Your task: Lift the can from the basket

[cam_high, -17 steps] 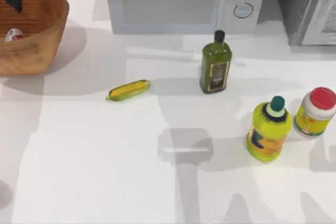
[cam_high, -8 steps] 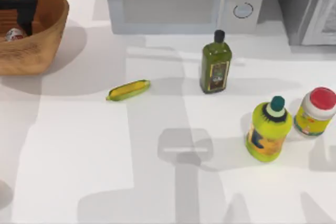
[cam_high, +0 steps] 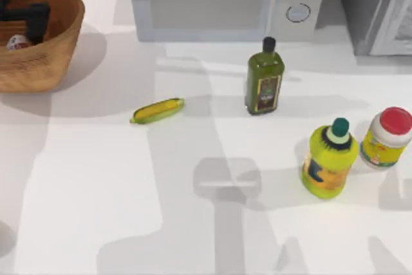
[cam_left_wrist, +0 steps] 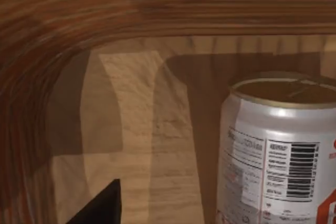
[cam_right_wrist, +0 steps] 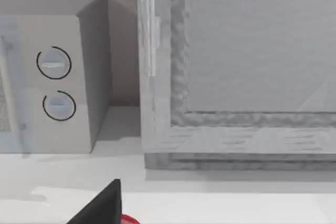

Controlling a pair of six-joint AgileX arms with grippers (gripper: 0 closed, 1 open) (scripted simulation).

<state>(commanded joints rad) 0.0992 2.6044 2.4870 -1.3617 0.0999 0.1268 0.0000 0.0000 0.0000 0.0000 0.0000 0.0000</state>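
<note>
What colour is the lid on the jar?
Red lid on the yellow jar, clearest in the top view.

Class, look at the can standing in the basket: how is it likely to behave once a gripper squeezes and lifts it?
The can has a glossy metallic wall, so it may slip in a light grip. It stands upright on the basket floor, so a sideways nudge could tip it, then let it roll. It probably holds its shape.

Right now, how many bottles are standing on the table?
2: a dark green bottle in front of the microwave, and a yellow-green bottle near the right edge beside the red-lidded jar.
</note>
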